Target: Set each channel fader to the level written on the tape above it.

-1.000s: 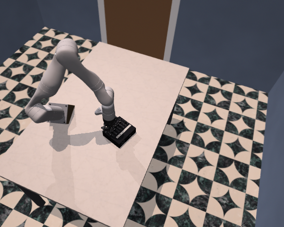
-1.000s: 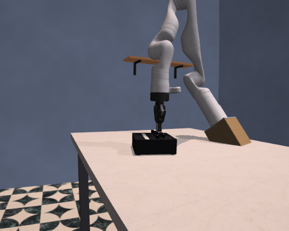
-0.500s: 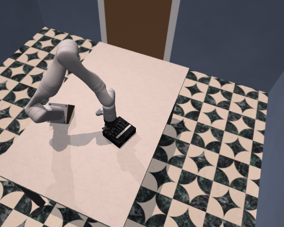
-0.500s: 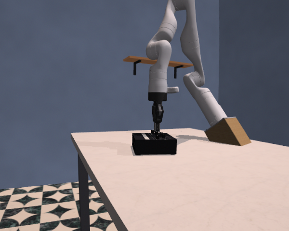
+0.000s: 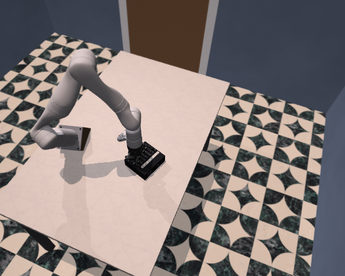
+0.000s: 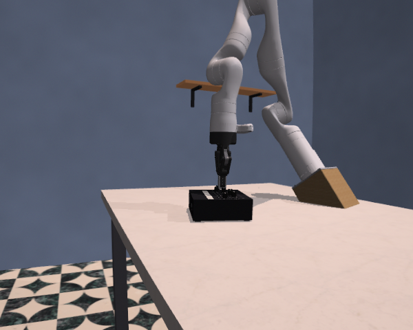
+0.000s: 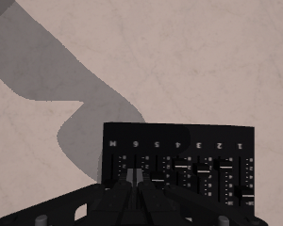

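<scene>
The black lighting desk (image 5: 144, 160) stands flat on the table, near its right edge; it also shows in the exterior view (image 6: 220, 205). A white tape strip (image 5: 152, 158) runs across its top. My gripper (image 5: 131, 156) (image 6: 221, 186) points straight down with its shut fingers touching the desk top. In the wrist view the shut fingers (image 7: 134, 185) lie over the slot marked 6, beside the M slot, and hide the 6 cap but only part of the M cap. The other caps show: channel 5 (image 7: 157, 179), channel 4 (image 7: 181, 165), channel 3 (image 7: 203, 170), channel 2 (image 7: 225, 166), channel 1 (image 7: 247, 194). The tape's numbers are hidden.
The arm's wedge-shaped wooden base (image 6: 325, 188) stands on the table behind the desk. The table's right edge (image 5: 196, 160) runs close to the desk. A wall shelf (image 6: 224, 89) hangs behind the arm.
</scene>
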Controlling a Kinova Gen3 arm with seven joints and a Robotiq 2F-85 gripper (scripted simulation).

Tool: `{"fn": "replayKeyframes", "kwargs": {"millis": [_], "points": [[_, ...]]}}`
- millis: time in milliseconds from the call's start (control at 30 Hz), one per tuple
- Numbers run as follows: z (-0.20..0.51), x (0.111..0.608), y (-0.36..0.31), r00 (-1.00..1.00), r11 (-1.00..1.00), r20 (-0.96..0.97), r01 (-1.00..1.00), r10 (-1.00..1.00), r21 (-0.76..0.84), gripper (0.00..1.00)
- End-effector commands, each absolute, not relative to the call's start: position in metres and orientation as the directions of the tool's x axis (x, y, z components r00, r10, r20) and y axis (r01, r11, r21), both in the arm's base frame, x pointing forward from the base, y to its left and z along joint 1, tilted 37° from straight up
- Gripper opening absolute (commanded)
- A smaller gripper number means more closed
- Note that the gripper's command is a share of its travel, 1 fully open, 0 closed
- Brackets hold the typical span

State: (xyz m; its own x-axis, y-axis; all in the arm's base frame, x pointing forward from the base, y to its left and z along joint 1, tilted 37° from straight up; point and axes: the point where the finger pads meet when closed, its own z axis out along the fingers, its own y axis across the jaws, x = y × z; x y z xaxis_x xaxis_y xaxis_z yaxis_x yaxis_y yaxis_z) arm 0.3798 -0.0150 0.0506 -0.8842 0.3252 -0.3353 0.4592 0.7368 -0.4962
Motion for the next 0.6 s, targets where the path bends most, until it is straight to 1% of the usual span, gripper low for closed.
{"fn": "replayKeyframes", "kwargs": {"millis": [0, 567], "points": [[0.0514, 0.382, -0.0154, -0.883, 0.737, -0.338, 0.461, 0.326, -0.494, 0.0], [0.0524, 0.3846, -0.0164, -0.883, 0.737, -0.338, 0.461, 0.326, -0.494, 0.0]]}}
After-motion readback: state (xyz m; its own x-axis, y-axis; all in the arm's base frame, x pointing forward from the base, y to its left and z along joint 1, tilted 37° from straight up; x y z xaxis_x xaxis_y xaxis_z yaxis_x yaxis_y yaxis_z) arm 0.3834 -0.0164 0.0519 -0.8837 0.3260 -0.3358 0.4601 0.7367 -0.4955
